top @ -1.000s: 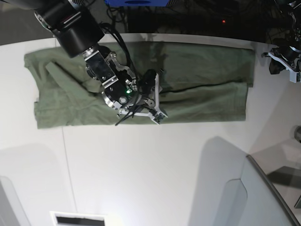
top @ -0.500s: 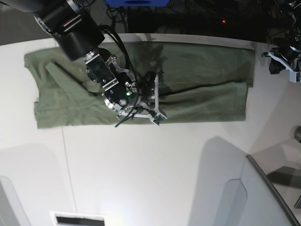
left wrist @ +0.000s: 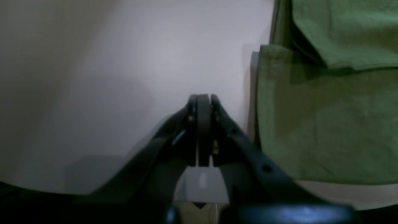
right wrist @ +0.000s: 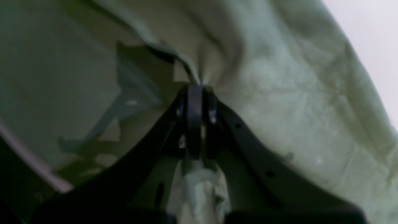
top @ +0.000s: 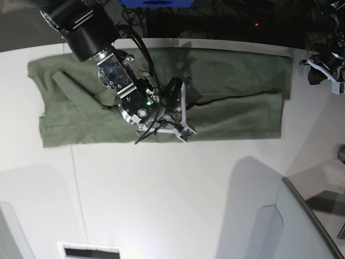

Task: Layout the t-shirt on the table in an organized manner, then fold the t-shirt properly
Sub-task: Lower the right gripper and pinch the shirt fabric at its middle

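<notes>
The olive-green t-shirt point(top: 232, 81) lies as a long folded band across the far part of the white table point(top: 161, 189). My right gripper point(top: 183, 110) sits over the shirt's middle, near its front edge. In the right wrist view this gripper point(right wrist: 195, 88) is shut on a pinched ridge of the t-shirt point(right wrist: 279, 93), and wrinkles radiate from the tips. My left gripper point(top: 326, 67) rests at the table's right end, beside the shirt. Its jaws point(left wrist: 202, 96) are shut with nothing between them over bare table point(left wrist: 124, 62), and the t-shirt point(left wrist: 326, 124) lies just to their left.
A grey translucent panel point(top: 291, 226) covers the front right corner. A thin dark seam point(top: 75, 183) runs across the tabletop at the left. A white slotted piece point(top: 89, 251) sits at the front edge. Dark cables point(top: 215, 16) lie beyond the far edge.
My right gripper has gone from open to shut, pinching the cloth, and has shifted slightly right. The left arm has not moved.
</notes>
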You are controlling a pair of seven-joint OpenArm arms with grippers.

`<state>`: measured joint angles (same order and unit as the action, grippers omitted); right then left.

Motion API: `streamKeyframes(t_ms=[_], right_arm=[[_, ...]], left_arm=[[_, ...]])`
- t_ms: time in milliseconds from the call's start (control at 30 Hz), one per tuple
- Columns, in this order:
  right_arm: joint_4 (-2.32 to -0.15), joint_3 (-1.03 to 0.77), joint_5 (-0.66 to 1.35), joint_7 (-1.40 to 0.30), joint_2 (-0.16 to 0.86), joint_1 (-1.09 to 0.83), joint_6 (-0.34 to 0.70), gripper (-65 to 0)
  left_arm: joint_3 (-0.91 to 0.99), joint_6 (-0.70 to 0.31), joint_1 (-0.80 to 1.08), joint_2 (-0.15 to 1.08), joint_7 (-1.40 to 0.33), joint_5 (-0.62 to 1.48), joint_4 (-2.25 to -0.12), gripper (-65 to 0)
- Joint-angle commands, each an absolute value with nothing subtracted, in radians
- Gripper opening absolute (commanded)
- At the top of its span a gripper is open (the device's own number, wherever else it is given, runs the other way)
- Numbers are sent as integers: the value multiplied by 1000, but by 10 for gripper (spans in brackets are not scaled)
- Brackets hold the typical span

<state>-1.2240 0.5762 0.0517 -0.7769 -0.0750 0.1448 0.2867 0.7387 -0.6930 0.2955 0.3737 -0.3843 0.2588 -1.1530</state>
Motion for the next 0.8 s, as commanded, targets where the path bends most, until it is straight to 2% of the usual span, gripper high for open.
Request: streamKeyframes(t_ms=[0,333,500,667,767], right_arm=[[-1254,576,59,-773,-85,160,286,-644],[-1260,576,59,-789,-85,119,286,-644],[-1256,575,61,-791,-85,116,286,-624],[-1303,572,62,-869,-88,117,286,-450],[-1399,565,62,-892,-84,85,286,-420]], left_arm=[[745,-698,292,398,-366,269,-1153,-650],[745,-698,260,401,-366,268,-1099,-650],[745,-698,259,401,-366,268,-1102,-650],[745,-698,239,401,-371,275,-1106,-650],[753,-698,231,397,-372,278,-1125,-650]])
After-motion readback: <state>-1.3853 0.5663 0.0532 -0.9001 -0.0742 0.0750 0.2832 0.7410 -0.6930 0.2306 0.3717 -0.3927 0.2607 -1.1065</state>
